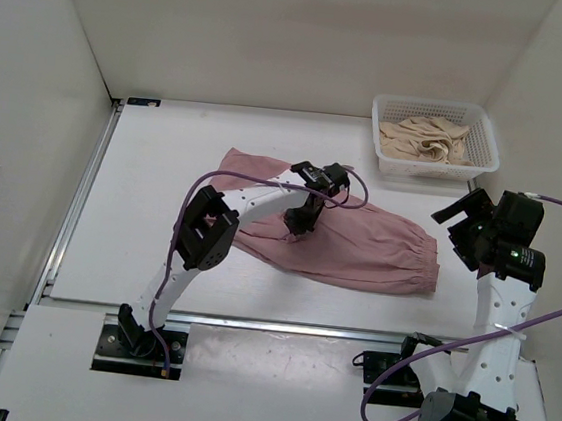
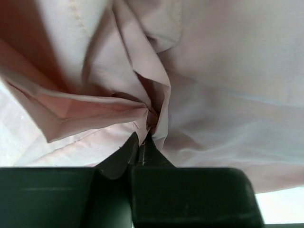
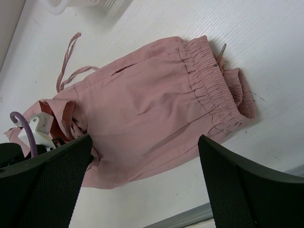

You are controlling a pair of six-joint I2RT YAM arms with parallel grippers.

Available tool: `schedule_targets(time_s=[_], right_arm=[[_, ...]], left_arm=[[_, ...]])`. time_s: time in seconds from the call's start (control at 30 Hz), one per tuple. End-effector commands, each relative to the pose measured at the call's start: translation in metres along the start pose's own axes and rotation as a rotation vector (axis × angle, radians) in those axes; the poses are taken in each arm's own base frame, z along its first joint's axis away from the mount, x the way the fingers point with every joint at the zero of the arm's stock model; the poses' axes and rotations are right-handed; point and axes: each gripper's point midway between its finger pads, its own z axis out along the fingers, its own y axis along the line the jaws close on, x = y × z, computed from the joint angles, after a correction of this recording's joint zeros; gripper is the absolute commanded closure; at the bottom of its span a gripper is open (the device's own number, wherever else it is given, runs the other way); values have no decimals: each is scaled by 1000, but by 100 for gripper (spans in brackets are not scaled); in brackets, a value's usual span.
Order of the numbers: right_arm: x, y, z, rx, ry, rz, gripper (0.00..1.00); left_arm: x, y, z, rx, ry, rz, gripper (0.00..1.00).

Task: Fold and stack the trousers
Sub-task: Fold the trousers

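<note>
Bases of the two arms sit at the near edge of the table (image 1: 145, 257). A little further in, on the right side, the right gripper (image 1: 465, 228) hangs above the table with its fingers spread wide and nothing between them. It looks down on the gathered waistband (image 3: 209, 80).

In the middle of the table lie the trousers (image 1: 378, 246), dusty pink, partly flat, with the waistband toward the right. The left gripper (image 2: 141, 141) is pressed down on them and its fingers are closed on a small pinch of cloth, and the folds run out from this point like a star.

I judge the fabric thin, light and very soft. It will hang and slip, not keep a shape. A better hold is probably at the waistband or a hem, where the cloth is thicker.

At the far right corner a white basket (image 1: 486, 127) holds a beige garment (image 1: 424, 140).
</note>
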Motion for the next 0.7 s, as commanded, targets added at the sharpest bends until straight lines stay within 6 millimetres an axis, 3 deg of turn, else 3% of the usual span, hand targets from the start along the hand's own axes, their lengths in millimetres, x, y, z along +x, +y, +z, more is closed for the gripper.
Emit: schedule_targets(time_s=[0.0, 0.17, 0.33, 0.43, 0.67], right_arm=[[-5, 10, -4, -42, -15, -23, 4], [-4, 12, -6, -47, -11, -29, 4], [-3, 13, -4, -49, 2, -28, 4], [-3, 13, -4, -49, 2, -28, 4], [0, 10, 0, -43, 11, -27, 4]], left_arm=[[-17, 21, -27, -36, -64, -35, 90], [-31, 44, -76, -4, -138, -53, 90], [-28, 55, -118, 43, -187, -17, 90], [-13, 45, -121, 103, -152, 10, 90], [24, 4, -96, 194, -42, 71, 90]])
